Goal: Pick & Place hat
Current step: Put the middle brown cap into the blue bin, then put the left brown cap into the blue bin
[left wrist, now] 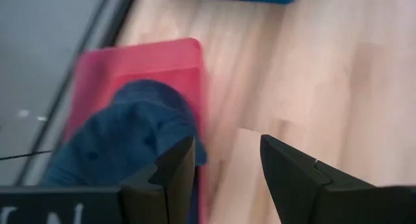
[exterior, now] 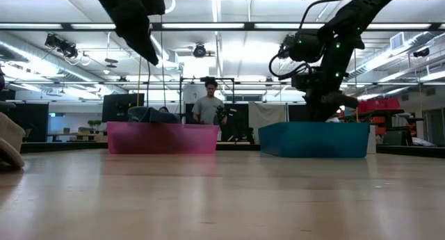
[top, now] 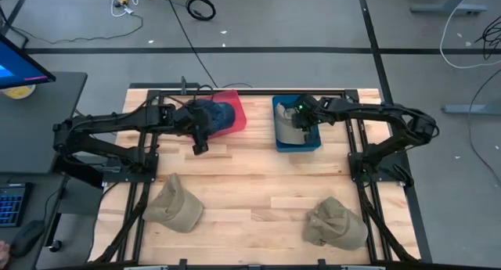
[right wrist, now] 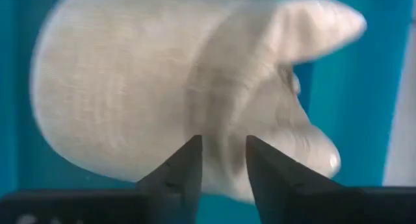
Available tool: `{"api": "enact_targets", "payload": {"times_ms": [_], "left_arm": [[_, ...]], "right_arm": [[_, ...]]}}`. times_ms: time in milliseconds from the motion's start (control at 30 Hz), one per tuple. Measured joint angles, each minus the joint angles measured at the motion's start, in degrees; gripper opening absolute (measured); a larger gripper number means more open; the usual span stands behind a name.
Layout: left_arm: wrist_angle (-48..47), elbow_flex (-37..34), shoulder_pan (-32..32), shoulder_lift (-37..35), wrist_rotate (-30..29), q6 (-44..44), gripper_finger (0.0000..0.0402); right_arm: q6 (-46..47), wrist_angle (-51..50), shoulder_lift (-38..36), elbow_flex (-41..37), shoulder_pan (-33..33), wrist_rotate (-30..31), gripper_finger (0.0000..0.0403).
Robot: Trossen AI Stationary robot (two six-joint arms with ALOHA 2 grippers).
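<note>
A navy hat (top: 217, 113) lies in the red bin (top: 235, 98), also seen in the left wrist view as navy hat (left wrist: 130, 133). My left gripper (top: 199, 142) hangs open over bare wood beside that bin's near edge, seen in its own view as left gripper (left wrist: 227, 165). A beige hat (top: 290, 131) lies in the blue bin (top: 297, 145). My right gripper (top: 302, 113) is just above the beige hat (right wrist: 162, 87), fingers a little apart, seen there as right gripper (right wrist: 223, 156). Two more beige hats (top: 174, 203) (top: 335, 223) rest on the table.
The red and blue bins sit side by side at the table's far edge with a gap of wood (top: 258, 121) between them. The loose hats lie near the front left and front right. A person (exterior: 206, 104) stands in the room behind the table.
</note>
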Motion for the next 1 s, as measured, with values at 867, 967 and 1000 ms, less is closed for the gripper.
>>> {"api": "enact_targets", "payload": {"times_ms": [867, 967, 1000], "left_arm": [[-4.6, -14.5, -37.0, -2.9, 1.2, -67.1, 0.0178], [-2.6, -17.6, -42.9, -2.9, 0.4, -75.8, 0.0178], [-3.0, -18.1, -44.6, -2.9, 0.2, -77.9, 0.0178]], "right_arm": [[43.3, 13.6, -20.5, 0.0, 27.2, -21.6, 0.0178], [41.2, 16.3, -18.5, 0.0, 29.8, -21.7, 0.0178], [40.6, 17.1, -17.7, 0.0, 30.5, -21.7, 0.0178]]}}
